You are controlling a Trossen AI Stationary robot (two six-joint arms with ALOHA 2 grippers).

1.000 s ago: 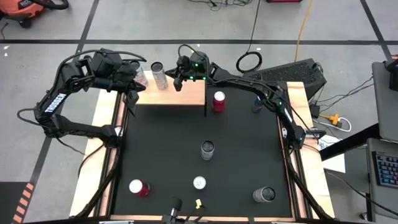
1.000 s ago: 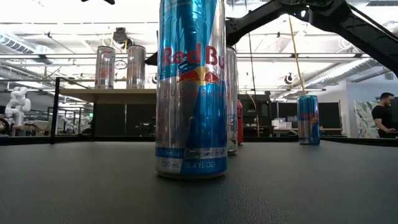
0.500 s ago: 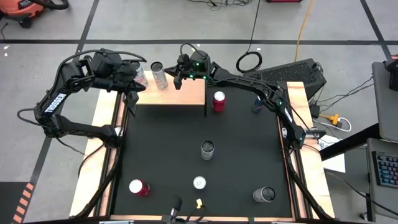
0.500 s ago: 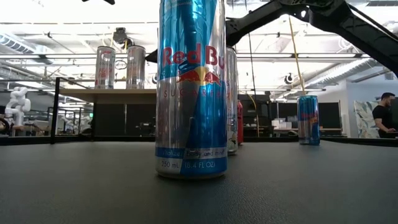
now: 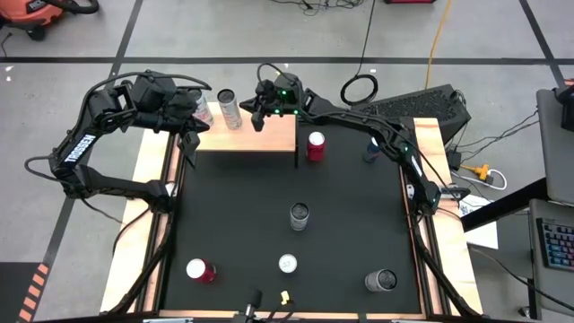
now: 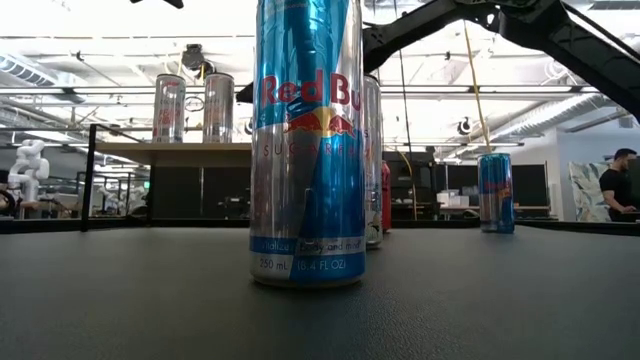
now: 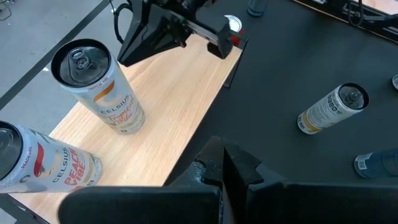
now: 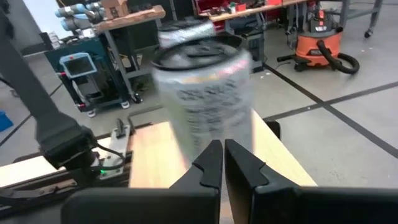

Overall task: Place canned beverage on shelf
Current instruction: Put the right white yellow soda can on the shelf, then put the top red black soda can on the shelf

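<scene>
I count 2 tall silver cans on the light wooden shelf [image 5: 260, 135] w/ thin dark legs: a Celsius can with orange lettering [image 5: 230, 108] and a second silver Celsius can [image 5: 204, 109] just at its 9 o'clock, near the shelf's far-left corner. Both upright.

On the black mat-covered tabletop [image 5: 233, 215] I count 6 more cans: a red-topped can [image 5: 316, 145] just off the shelf's 3 o'clock edge, a dark blue can [image 5: 370, 151] further at 3 o'clock, a silver can mid-mat [image 5: 299, 216], a red can [image 5: 199, 270] at 7 o'clock, a small silver-topped can [image 5: 287, 264] at 6 o'clock, and a grey can [image 5: 380, 281] at 5 o'clock.

Right end effector [image 5: 258, 117] hovers over the shelf's far edge, fingers pinched together, holding nothing; the orange-lettered can sits just at its 9 o'clock, apart from it. Left end effector [image 5: 190, 135] hangs by the shelf's left end, closed tight and empty, the 2 shelf cans near at its 1 o'clock.

In low view a person [image 6: 618, 185] stands in the room at far 3 o'clock.
</scene>
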